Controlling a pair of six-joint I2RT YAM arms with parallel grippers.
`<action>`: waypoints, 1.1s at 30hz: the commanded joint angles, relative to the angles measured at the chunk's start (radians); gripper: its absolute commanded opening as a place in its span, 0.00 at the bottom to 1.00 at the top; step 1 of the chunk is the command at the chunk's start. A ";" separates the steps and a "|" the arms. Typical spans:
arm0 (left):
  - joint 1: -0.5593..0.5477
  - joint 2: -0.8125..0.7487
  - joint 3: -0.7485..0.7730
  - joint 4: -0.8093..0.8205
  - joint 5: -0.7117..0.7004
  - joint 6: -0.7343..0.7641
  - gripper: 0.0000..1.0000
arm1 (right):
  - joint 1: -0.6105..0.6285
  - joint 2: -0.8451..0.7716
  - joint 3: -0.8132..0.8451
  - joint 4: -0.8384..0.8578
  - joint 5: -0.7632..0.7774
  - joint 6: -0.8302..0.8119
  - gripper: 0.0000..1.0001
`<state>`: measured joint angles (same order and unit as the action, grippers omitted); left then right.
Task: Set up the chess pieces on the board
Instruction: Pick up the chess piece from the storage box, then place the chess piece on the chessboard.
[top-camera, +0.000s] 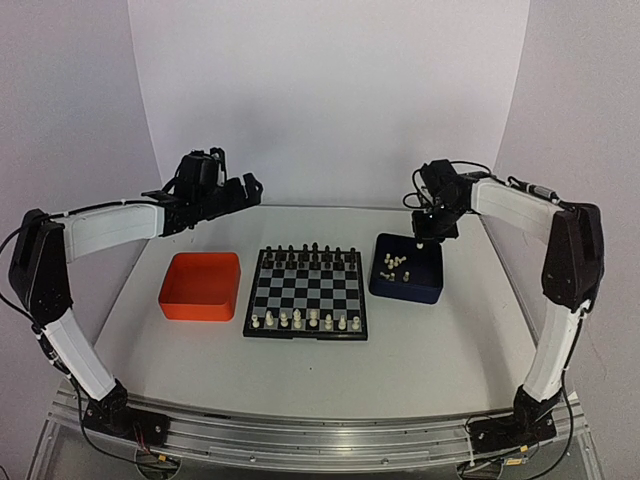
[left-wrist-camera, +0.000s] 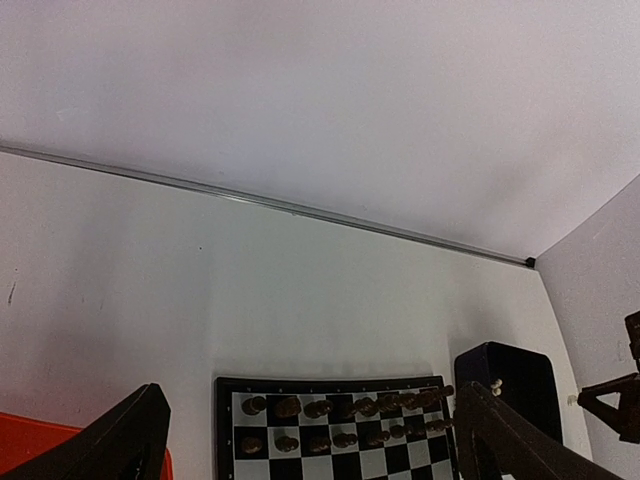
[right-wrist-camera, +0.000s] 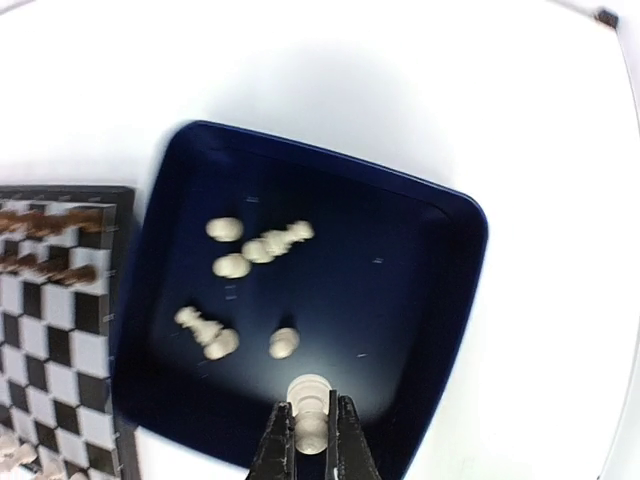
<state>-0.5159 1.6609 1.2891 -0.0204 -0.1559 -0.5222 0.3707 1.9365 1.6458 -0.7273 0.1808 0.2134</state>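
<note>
One rounded cream chess piece (right-wrist-camera: 309, 393), glossy navy tray (right-wrist-camera: 405, 300)

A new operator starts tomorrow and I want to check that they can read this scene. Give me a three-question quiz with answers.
1. True or false: the orange tray sits left of the board.
2. The right jaws, above the dark blue tray, are: A) open, B) shut on nothing, C) shut on a cream-white piece.
3. Which board rows hold the black pieces: near or far from the arm bases?
Key: 1 true; 2 C; 3 far.
</note>
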 joint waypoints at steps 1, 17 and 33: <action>0.002 -0.068 -0.024 0.044 0.014 -0.001 1.00 | 0.118 -0.073 -0.006 -0.010 -0.056 -0.073 0.00; 0.001 -0.115 -0.079 0.027 0.043 0.004 1.00 | 0.345 0.071 0.017 -0.043 -0.230 -0.098 0.00; 0.002 -0.128 -0.092 0.027 0.052 -0.002 1.00 | 0.413 0.160 0.022 -0.072 -0.181 -0.113 0.00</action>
<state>-0.5159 1.5757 1.1965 -0.0097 -0.1126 -0.5236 0.7661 2.0777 1.6474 -0.7688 -0.0208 0.1145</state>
